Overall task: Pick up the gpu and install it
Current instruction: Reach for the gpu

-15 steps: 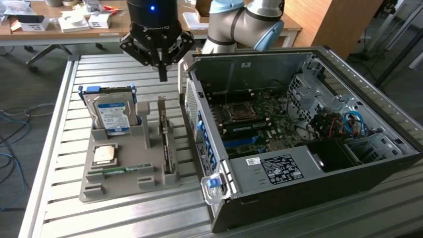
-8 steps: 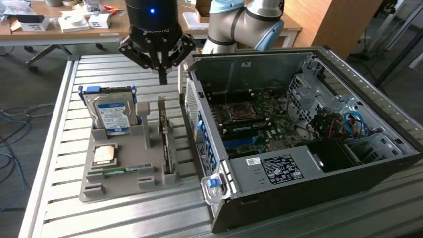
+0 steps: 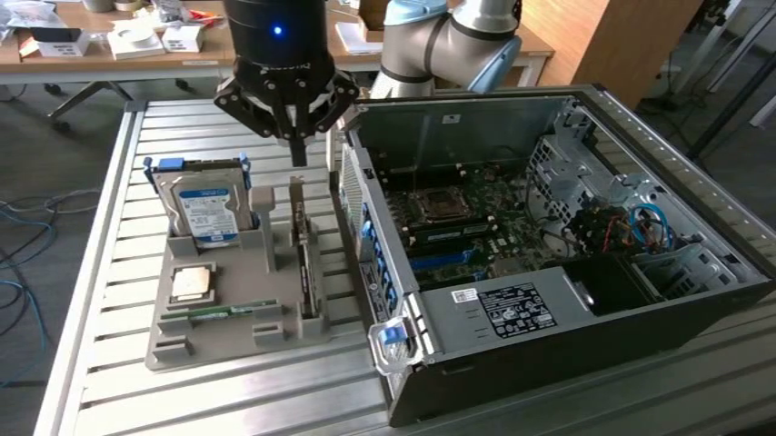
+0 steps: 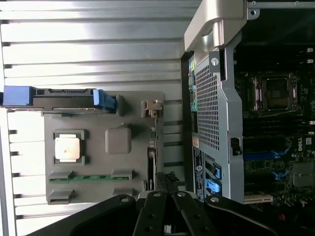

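The gpu [image 3: 303,259] is a thin dark card standing on edge in a slot of the grey holder [image 3: 243,331], beside the open computer case [image 3: 546,245]. Seen from the wrist, the gpu [image 4: 152,147] is a narrow edge-on strip with a metal bracket at its far end. My gripper [image 3: 298,156] hangs above the card's far end with its fingers shut together and nothing between them. In the wrist view my gripper [image 4: 166,179] points down just over the card's edge, a short gap above it.
The holder also carries a blue-labelled hard drive [image 3: 209,209], a processor chip [image 3: 194,283] and a green memory stick [image 3: 224,312]. The case's raised side wall [image 4: 211,98] stands close beside the card. The motherboard [image 3: 467,218] lies exposed inside. A slatted metal table [image 3: 109,272] bears it all.
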